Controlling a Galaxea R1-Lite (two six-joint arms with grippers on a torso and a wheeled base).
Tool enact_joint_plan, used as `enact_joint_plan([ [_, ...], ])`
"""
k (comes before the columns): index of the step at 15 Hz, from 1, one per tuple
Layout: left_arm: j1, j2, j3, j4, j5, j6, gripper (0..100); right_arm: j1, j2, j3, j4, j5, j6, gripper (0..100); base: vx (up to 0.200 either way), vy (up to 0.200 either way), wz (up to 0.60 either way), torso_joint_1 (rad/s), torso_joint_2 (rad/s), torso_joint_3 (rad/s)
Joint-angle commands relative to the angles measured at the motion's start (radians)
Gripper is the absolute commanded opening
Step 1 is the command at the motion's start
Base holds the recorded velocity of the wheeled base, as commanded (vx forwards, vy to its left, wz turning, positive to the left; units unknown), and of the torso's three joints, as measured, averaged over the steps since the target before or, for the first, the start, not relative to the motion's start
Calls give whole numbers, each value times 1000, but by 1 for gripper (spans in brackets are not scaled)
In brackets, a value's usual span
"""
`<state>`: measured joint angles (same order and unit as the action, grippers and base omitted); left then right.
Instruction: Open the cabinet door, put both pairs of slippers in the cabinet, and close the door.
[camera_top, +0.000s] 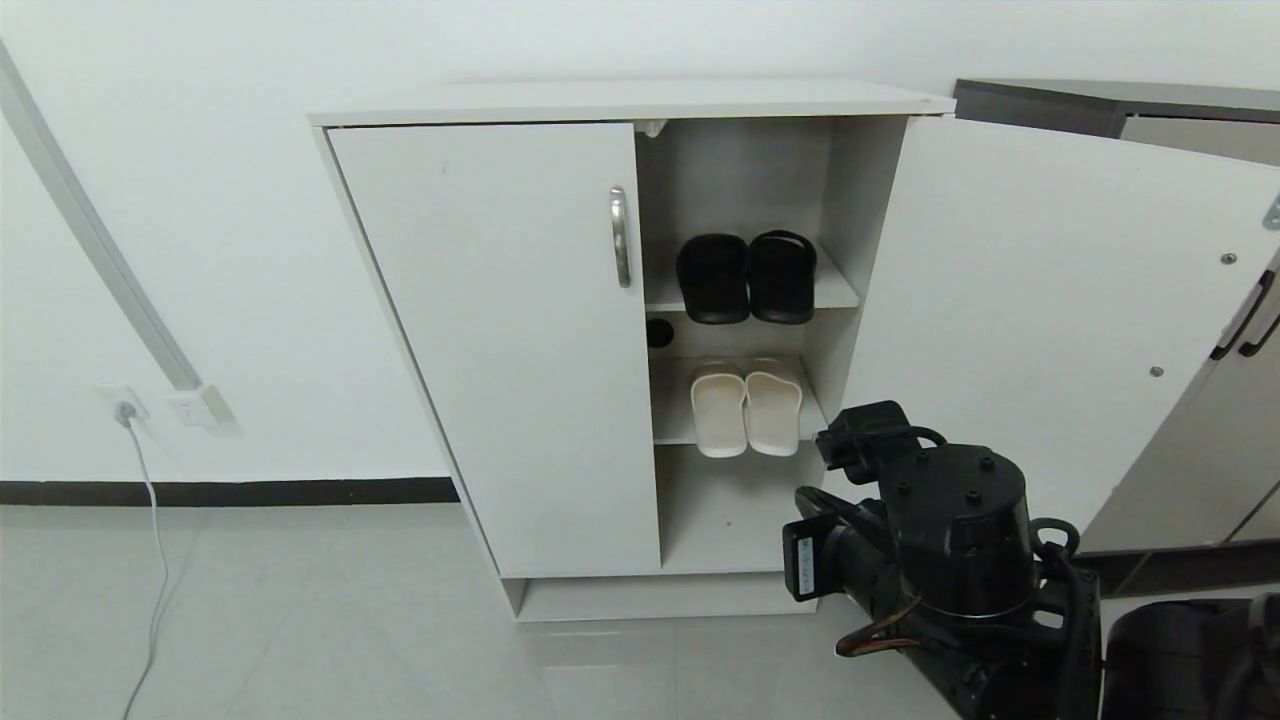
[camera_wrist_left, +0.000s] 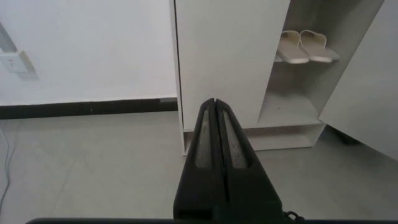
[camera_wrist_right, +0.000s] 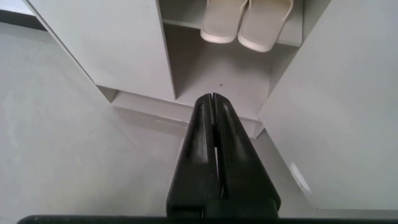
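Observation:
The white cabinet (camera_top: 620, 100) stands against the wall with its left door (camera_top: 500, 340) closed and its right door (camera_top: 1040, 320) swung wide open. A pair of black slippers (camera_top: 745, 278) rests on the upper shelf. A pair of cream slippers (camera_top: 745, 410) sits on the shelf below, heels outward. My right arm (camera_top: 950, 540) hovers low in front of the open side. My right gripper (camera_wrist_right: 213, 96) is shut and empty, above the cabinet's bottom edge and below the cream slippers (camera_wrist_right: 245, 18). My left gripper (camera_wrist_left: 214, 101) is shut and empty over the floor, facing the closed door.
The open door (camera_wrist_right: 348, 112) stands close beside my right arm. Behind it is a grey cabinet (camera_top: 1200, 110) with dark handles. A wall socket (camera_top: 125, 410) with a cable hangs at the far left. Bare tiled floor (camera_top: 300, 620) lies before the cabinet.

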<state>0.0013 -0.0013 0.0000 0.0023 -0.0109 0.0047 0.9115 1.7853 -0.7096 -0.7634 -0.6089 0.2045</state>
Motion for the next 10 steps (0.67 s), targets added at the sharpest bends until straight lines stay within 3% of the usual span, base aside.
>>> enact_joint_plan([
  [1,0,1,0,1,0,0,0,-3,2,-1,-1,0,0,0,0,0,0,0,0,0],
  [5,0,1,0,-1,0,0,0,-5,2,-1,3,1,0,0,0,0,0,8,-161,-250],
  [10,0,1,0,-1,0,0,0,-6,8,1,3,0,0,0,0,0,0,51,-504,-367],
])
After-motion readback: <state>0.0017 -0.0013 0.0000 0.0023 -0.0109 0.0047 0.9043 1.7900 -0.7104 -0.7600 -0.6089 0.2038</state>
